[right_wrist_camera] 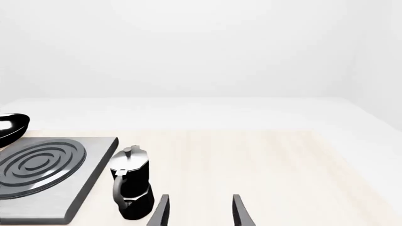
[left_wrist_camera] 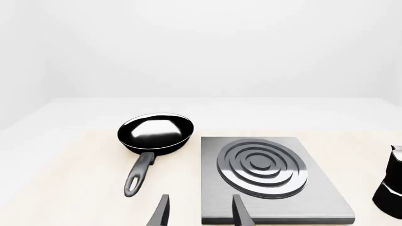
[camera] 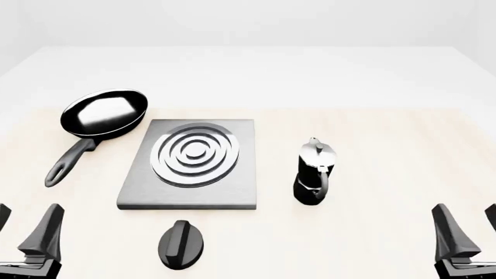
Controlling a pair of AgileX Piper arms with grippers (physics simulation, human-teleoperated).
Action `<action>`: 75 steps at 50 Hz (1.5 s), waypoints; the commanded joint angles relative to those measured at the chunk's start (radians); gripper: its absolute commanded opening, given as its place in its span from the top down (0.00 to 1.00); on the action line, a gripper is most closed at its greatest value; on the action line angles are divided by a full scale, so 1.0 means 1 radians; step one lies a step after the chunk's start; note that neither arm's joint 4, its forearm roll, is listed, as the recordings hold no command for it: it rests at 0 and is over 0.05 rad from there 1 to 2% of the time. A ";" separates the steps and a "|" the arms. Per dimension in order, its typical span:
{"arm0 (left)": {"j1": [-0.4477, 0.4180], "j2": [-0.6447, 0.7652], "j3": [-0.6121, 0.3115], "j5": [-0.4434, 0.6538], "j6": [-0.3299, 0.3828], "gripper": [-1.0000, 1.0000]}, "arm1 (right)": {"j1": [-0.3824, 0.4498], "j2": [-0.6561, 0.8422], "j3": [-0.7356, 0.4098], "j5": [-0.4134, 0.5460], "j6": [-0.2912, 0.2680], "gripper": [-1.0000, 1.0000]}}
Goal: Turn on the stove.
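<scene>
The stove point(camera: 194, 165) is a flat grey metal slab with concentric silver rings, lying mid-table; it also shows as the stove point(left_wrist_camera: 270, 176) and the stove point(right_wrist_camera: 44, 172) in the wrist views. Its black ridged knob point(camera: 180, 244) sits on the table just in front of the slab. My left gripper point(camera: 27, 224) hangs open at the near left edge, well left of the knob. Open and holding nothing, my right gripper point(camera: 468, 224) is at the near right. The left gripper point(left_wrist_camera: 197, 209) and right gripper point(right_wrist_camera: 197, 209) each show two spread fingertips.
A black frying pan point(camera: 101, 116) lies left of the stove, handle toward me. A black-and-silver moka pot point(camera: 314, 174) stands upright right of the slab. The pale wooden table point(camera: 387, 145) runs back to a white surface.
</scene>
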 commanded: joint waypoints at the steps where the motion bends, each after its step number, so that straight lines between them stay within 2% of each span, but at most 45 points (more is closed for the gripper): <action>1: -0.015 0.008 -0.013 0.012 0.006 0.00 | -0.001 0.001 -0.004 -0.003 0.008 0.00; 4: -0.044 0.031 -0.017 0.009 0.027 0.00 | -0.005 0.000 -0.004 -0.007 0.007 0.00; 8: -0.056 0.120 -0.007 -0.057 0.032 0.00 | -0.003 0.000 -0.002 -0.008 0.010 0.00; 11: -0.065 0.301 -0.005 -0.173 0.026 0.00 | -0.004 0.000 -0.002 -0.009 0.008 0.00; 18: -0.137 0.500 -0.041 -0.255 0.035 0.00 | -0.007 0.000 -0.003 -0.008 0.005 0.00; 19: -0.148 0.569 -0.048 -0.288 0.038 0.00 | -0.007 0.000 -0.002 -0.008 0.003 0.00; 22: -0.162 0.595 -0.070 -0.283 0.054 0.00 | -0.006 0.002 -0.002 -0.007 0.000 0.00; 24: -0.166 0.599 -0.082 -0.275 0.040 0.00 | -0.006 0.002 -0.002 -0.007 0.000 0.00; 29: -0.188 0.700 -0.149 -0.259 -0.035 0.00 | -0.002 0.009 -0.001 -0.006 -0.002 0.00; 35: -0.235 0.832 -0.216 -0.261 -0.081 0.00 | 0.002 0.022 0.000 -0.012 0.000 0.00; 40: -0.263 0.903 -0.253 -0.261 -0.077 0.00 | 0.002 0.025 -0.001 -0.015 0.000 0.00; 41: -0.270 0.921 -0.263 -0.254 -0.102 0.00 | 0.001 0.022 0.000 -0.012 -0.001 0.00; 46: -0.292 0.963 -0.291 -0.245 -0.084 0.00 | 0.000 0.017 0.000 -0.009 -0.001 0.00; 50: -0.325 0.999 -0.300 -0.238 -0.101 0.00 | 0.001 0.011 0.000 -0.005 -0.001 0.00; 54: -0.362 1.050 -0.318 -0.232 -0.151 0.00 | 0.001 0.001 -0.001 -0.005 0.010 0.00; 60: -0.391 1.092 -0.320 -0.237 -0.174 0.00 | 0.000 0.001 -0.001 -0.007 0.011 0.00; 63: -0.416 1.130 -0.327 -0.224 -0.235 0.00 | 0.003 0.001 -0.001 -0.007 0.016 0.00; 75: -0.473 1.148 -0.325 -0.199 -0.291 0.00 | 0.007 0.010 -0.001 -0.008 0.026 0.00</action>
